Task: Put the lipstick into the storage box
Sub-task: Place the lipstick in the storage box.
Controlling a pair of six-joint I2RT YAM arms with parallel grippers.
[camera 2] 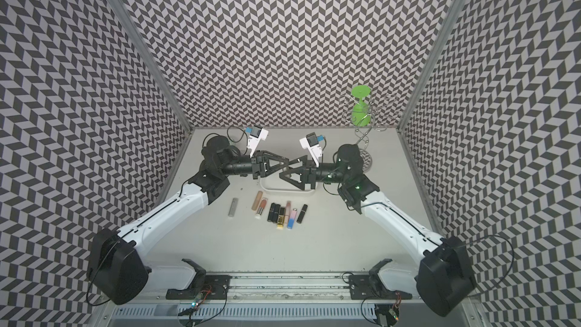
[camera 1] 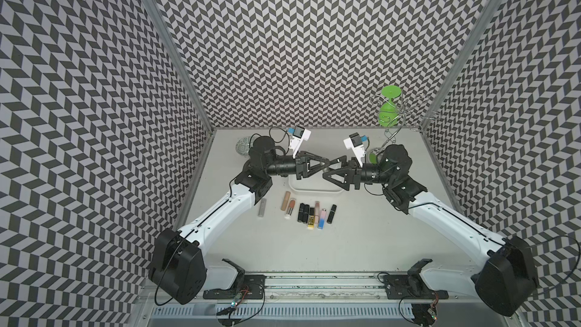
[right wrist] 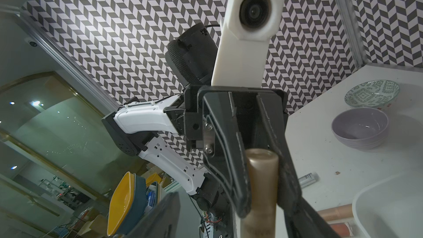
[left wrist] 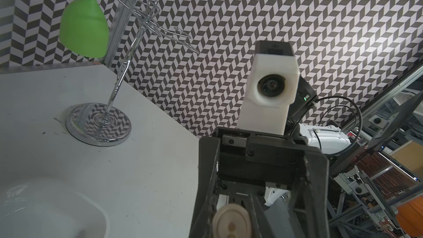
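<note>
Both arms meet tip to tip above the white storage box [camera 1: 314, 192] in both top views. My left gripper [camera 1: 334, 162] is shut on a golden-beige lipstick [right wrist: 261, 179]; the right wrist view shows its two black fingers [right wrist: 238, 168] clamped on the tube. The tube's round end [left wrist: 231, 222] faces the left wrist camera. My right gripper [camera 1: 331, 168] stands open around the same lipstick, with its fingers apart from the tube. Several more lipsticks [camera 1: 309, 212] lie in a row on the table in front of the box.
A grey tube [camera 1: 262, 207] lies left of the row. A green-patterned bowl [right wrist: 372, 93] and a lilac bowl [right wrist: 360, 127] stand at the back left. At the back right, a chrome rack [left wrist: 98, 124] holds a green cup [camera 1: 388, 108]. Patterned walls enclose three sides.
</note>
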